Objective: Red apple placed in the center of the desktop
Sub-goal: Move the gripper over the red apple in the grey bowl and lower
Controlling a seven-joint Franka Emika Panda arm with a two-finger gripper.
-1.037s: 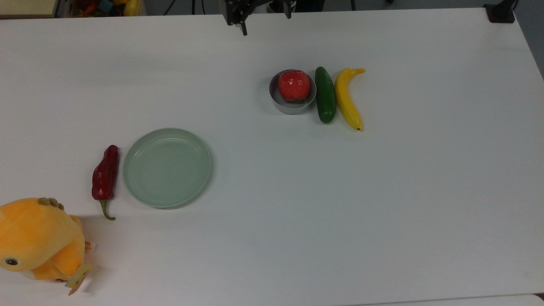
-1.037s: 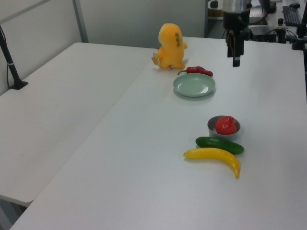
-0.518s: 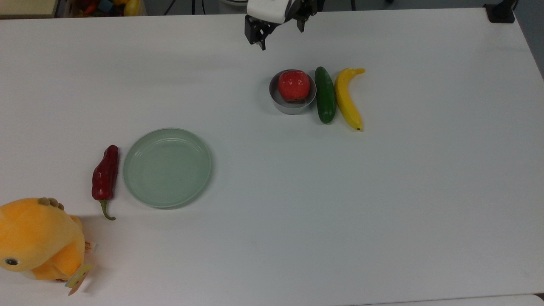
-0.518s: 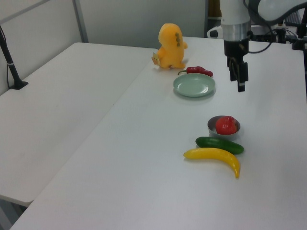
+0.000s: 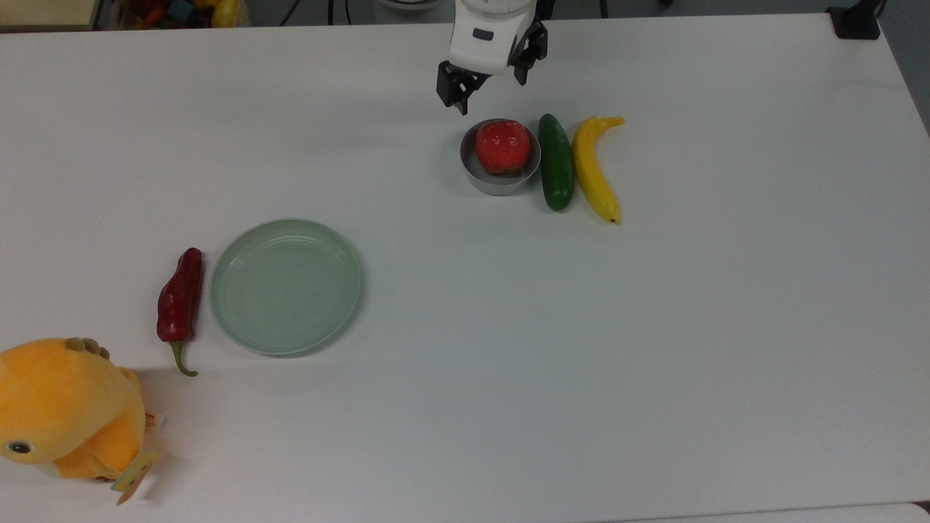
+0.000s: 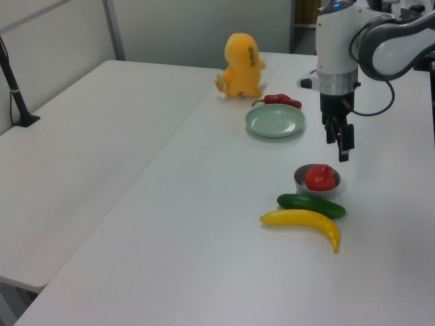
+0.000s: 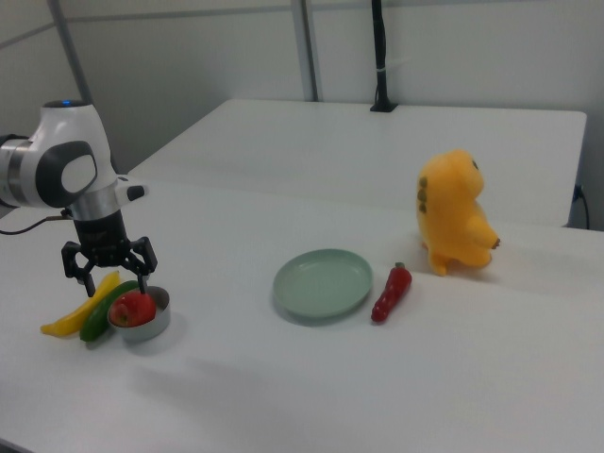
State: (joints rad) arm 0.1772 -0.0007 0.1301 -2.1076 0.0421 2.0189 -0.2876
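Note:
The red apple point(image 5: 502, 145) point(image 6: 321, 177) point(image 7: 132, 308) sits in a small grey metal bowl point(image 5: 500, 186) point(image 6: 301, 180) point(image 7: 154, 327) on the white desktop point(image 5: 523, 341). My gripper point(image 5: 488, 81) point(image 6: 340, 140) point(image 7: 115, 276) hangs open above the desktop. In the top view it is just above the bowl's upper rim. In the right view its two fingers spread wide over the apple without touching it. Nothing is between the fingers.
A green cucumber point(image 5: 556, 163) and a yellow banana point(image 5: 593, 171) lie side by side on the top view's right of the bowl. A pale green plate point(image 5: 285, 285), a red chili pepper point(image 5: 179, 296) and an orange plush toy point(image 5: 65, 410) are at the top view's lower left.
The gripper has come from the table's far edge toward the bowl and dropped lower, now hanging close over the apple. The apple and the other objects have not moved.

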